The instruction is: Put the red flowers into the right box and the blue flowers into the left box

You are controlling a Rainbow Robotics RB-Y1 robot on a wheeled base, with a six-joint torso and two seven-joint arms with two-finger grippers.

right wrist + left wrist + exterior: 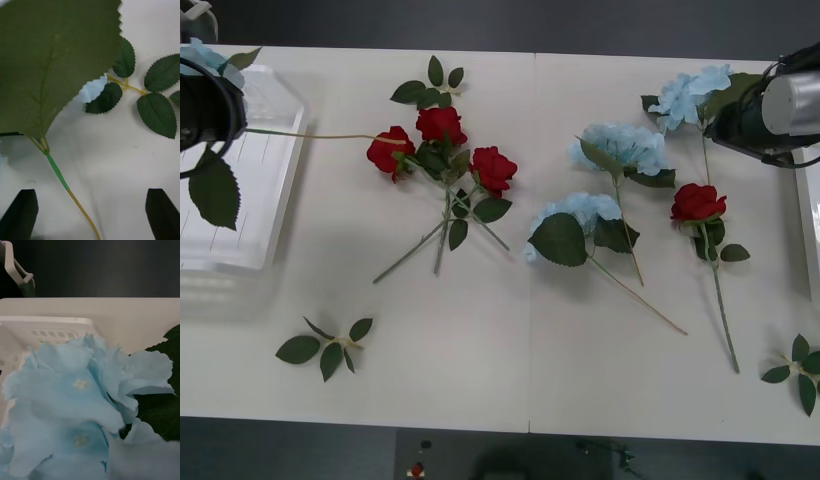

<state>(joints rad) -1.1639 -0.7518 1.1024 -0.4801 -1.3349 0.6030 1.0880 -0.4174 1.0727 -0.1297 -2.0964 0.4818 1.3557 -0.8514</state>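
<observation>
Left end effector (205, 105) sits over the left box (265, 215), carrying a blue flower (75, 397) above it, its fingers closed. Right end effector (92, 213) is released near another blue flower (690, 95), far from the left box; three red flowers (440, 145) lie on the tabletop (480, 340) just beside the left box.

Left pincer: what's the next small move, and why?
Probably lower the left pincer a little, then release. The head of its blue flower is over the left box, but the stem reaches out over the table toward the red flowers. The right pincer, open, hovers over a large leaf at the table's right.
</observation>
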